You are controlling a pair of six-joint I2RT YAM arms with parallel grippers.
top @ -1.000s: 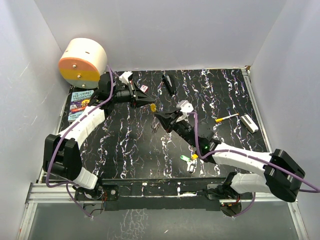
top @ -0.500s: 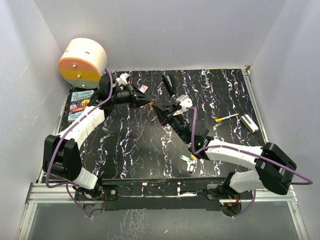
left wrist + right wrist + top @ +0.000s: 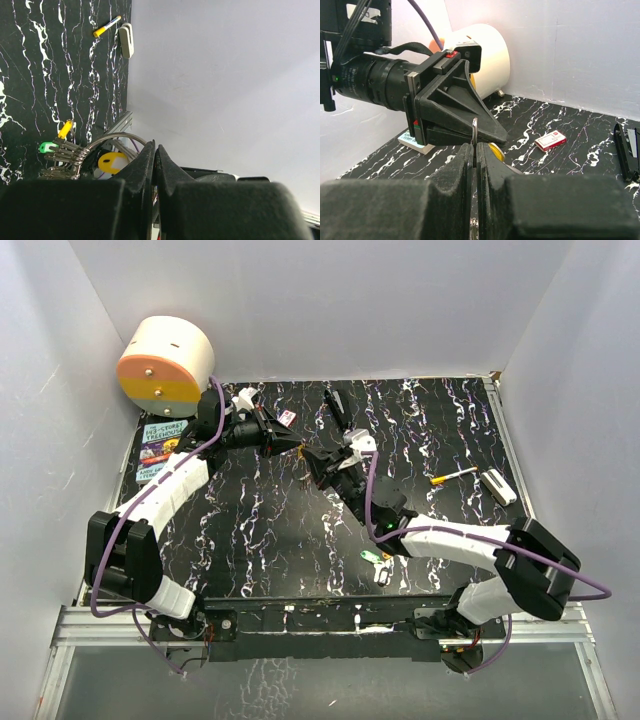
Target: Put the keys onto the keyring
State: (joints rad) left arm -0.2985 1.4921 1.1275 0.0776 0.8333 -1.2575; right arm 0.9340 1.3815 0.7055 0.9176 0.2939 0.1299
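Pinching keyring [image 3: 118, 135] in right pincer [image 3: 474, 147]; yellow key [image 3: 111, 162] beside left pincer [image 3: 155, 147] tip.

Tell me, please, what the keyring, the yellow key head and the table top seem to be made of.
The keyring: thin bare metal wire, probably steel; silver and glinting. The yellow key head: likely plastic; flat even colour, matt. The table top: black with white veins like marble, but perhaps a printed sheet; I cannot tell.

Thin shiny wire keyring [image 3: 119, 134], glossy black marbled table [image 3: 450, 430]
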